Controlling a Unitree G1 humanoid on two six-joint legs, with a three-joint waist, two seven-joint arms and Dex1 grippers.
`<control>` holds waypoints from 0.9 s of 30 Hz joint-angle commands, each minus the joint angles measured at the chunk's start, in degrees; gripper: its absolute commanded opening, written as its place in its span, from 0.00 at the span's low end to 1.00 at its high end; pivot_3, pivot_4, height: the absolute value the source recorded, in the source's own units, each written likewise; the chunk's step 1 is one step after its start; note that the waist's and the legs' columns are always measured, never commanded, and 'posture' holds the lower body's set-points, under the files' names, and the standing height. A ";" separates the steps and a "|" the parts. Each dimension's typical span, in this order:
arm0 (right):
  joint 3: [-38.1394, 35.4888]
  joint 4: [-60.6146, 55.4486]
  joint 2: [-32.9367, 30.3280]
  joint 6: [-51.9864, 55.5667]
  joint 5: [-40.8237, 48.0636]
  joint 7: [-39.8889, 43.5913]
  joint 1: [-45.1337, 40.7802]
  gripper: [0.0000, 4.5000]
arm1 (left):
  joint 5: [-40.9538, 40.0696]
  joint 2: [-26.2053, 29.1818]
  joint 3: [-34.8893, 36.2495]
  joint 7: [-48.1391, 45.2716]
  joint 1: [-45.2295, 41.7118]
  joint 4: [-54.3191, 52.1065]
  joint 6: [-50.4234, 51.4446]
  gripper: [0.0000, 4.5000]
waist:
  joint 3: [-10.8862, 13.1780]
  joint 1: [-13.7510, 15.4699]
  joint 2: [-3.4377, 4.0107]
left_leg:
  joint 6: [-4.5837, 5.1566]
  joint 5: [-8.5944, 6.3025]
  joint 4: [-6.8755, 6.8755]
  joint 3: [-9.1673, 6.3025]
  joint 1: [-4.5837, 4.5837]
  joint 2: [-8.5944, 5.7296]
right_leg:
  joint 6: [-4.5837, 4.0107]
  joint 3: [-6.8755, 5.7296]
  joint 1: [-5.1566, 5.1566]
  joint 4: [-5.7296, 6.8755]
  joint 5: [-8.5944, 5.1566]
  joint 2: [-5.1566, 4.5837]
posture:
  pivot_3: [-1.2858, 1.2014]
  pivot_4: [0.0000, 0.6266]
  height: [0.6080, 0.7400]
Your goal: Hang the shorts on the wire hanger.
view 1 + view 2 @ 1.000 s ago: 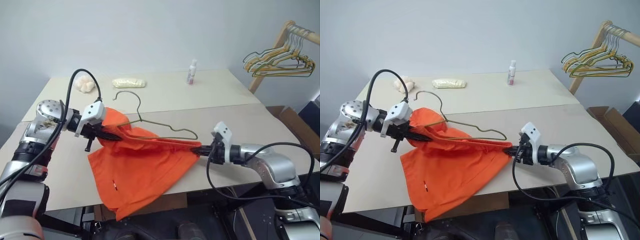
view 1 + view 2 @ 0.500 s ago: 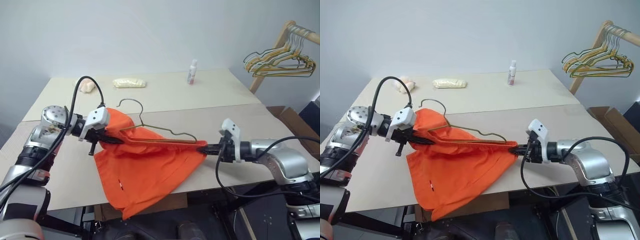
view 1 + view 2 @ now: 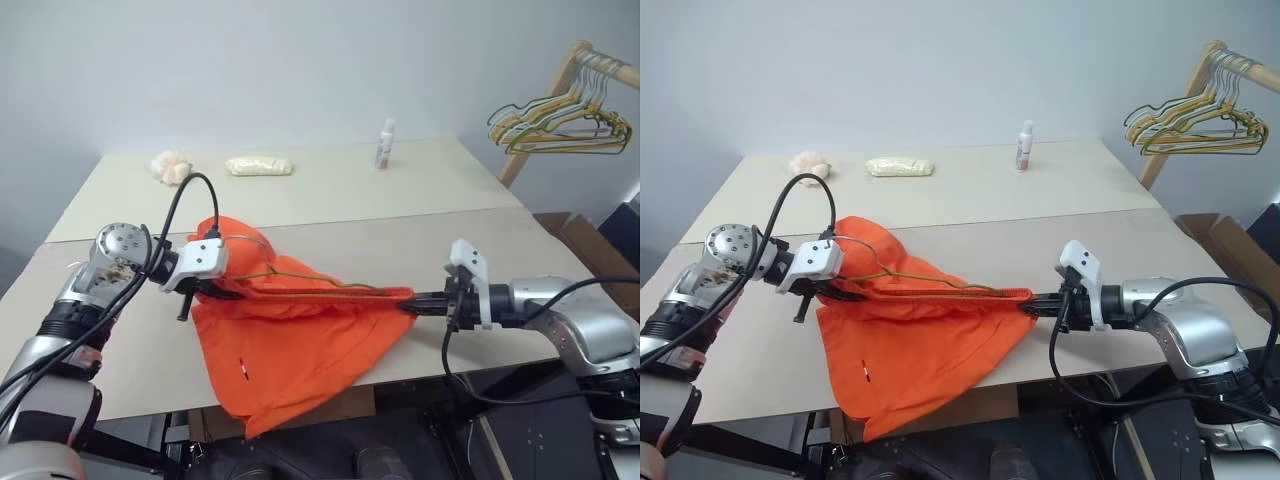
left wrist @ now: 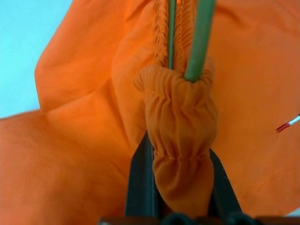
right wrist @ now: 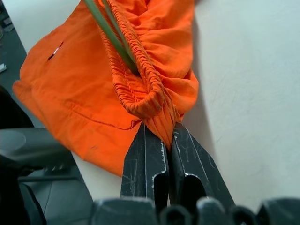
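Both pincers, L & R, clamp orange shorts stretched over table edge, wire hanger inside.

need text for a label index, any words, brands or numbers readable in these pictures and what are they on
No text can be read.
The small bottle at the far side of the table has a pinkish label, too small to read.
The shorts carry a small white tag, too small to read.
The left gripper and right gripper show no markings.
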 commanded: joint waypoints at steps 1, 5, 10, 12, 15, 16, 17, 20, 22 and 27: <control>-5.65 0.79 -4.87 -0.50 -0.87 0.29 0.79 0.00 | 3.61 2.68 2.87 3.19 -1.81 6.29 4.75 0.00 | 0.00 0.00 0.00 | 0.00 0.00 0.00 0.00 0.00 -0.01 | 0.00 0.00 0.01 0.00 0.00 -0.01 | 0.44 0.00 1.00; -6.79 -1.45 -5.53 0.38 1.76 1.40 1.00 0.00 | 3.87 3.75 1.73 0.47 -0.20 4.64 2.69 0.00 | 0.00 -0.35 0.00 | 0.01 -0.01 -0.02 0.00 0.00 0.00 | 0.00 0.00 -0.01 -0.02 0.00 0.00 | 0.44 0.00 1.00; -6.81 -3.20 -5.22 1.89 4.55 1.20 -1.80 0.00 | 9.68 5.57 -2.33 -1.12 1.72 3.11 -5.58 0.00 | 0.00 -0.73 0.00 | 0.01 -0.01 -0.02 0.05 0.08 0.01 | 0.00 0.07 0.00 0.02 0.00 0.00 | 0.44 0.00 1.00; -5.95 -4.18 -4.95 2.27 4.96 1.12 -2.61 0.00 | 9.42 4.46 -2.13 -0.68 0.95 3.84 -4.61 0.00 | 0.00 -0.68 0.00 | 0.01 -0.01 -0.02 0.05 0.06 0.01 | 0.00 0.05 0.00 0.01 0.00 0.00 | 0.44 0.00 1.00; -3.11 -6.27 -4.83 1.92 3.24 0.53 -3.44 0.00 | 10.97 3.12 -2.64 0.67 -0.99 5.49 -5.79 0.00 | 0.00 -0.51 0.00 | 0.01 -0.01 -0.01 0.04 0.02 0.01 | 0.00 0.04 -0.01 -0.02 0.00 0.00 | 0.44 0.00 1.00; -2.56 -6.65 -4.74 1.79 2.86 0.34 -3.66 0.00 | 11.02 2.76 -2.66 0.65 -1.45 5.85 -5.98 0.00 | 0.00 -0.46 0.00 | 0.01 -0.01 -0.01 0.03 0.01 0.01 | 0.00 0.03 0.00 -0.03 0.00 0.00 | 0.43 0.00 1.00; -2.11 -7.00 -4.42 2.33 2.80 -0.18 -4.18 0.00 | 10.65 2.16 -2.39 0.69 -1.87 6.04 -5.44 0.00 | 0.00 -0.47 0.00 | 0.01 -0.01 -0.01 0.03 0.02 0.01 | 0.00 0.03 0.00 -0.03 0.00 0.00 | 0.43 0.00 1.00; -0.40 -10.20 -2.47 5.14 3.59 -3.06 -6.27 0.00 | 9.11 0.04 -1.55 0.25 -3.19 5.72 -2.89 0.00 | 0.00 -0.59 0.00 | 0.01 -0.01 -0.01 0.04 0.02 0.01 | 0.00 0.03 0.00 -0.02 0.00 0.00 | 0.43 0.00 1.00; 1.32 -11.44 -1.50 5.80 2.70 -5.08 -7.31 0.00 | 8.85 -1.21 -1.24 0.59 -4.02 5.89 -2.09 0.00 | 0.00 -0.65 0.00 | 0.01 -0.01 -0.01 0.04 0.02 0.01 | 0.00 0.04 -0.02 0.00 0.00 0.00 | 0.43 0.00 1.00; 2.98 -10.38 -1.23 6.46 0.29 -7.62 -8.38 0.25 | 8.11 -3.14 -0.26 -0.14 -5.81 6.40 -0.62 0.00 | 0.00 -0.74 0.00 | 0.01 -0.01 -0.01 0.04 -0.01 0.00 | 0.00 0.03 -0.03 -0.01 0.00 0.00 | 0.43 0.00 1.00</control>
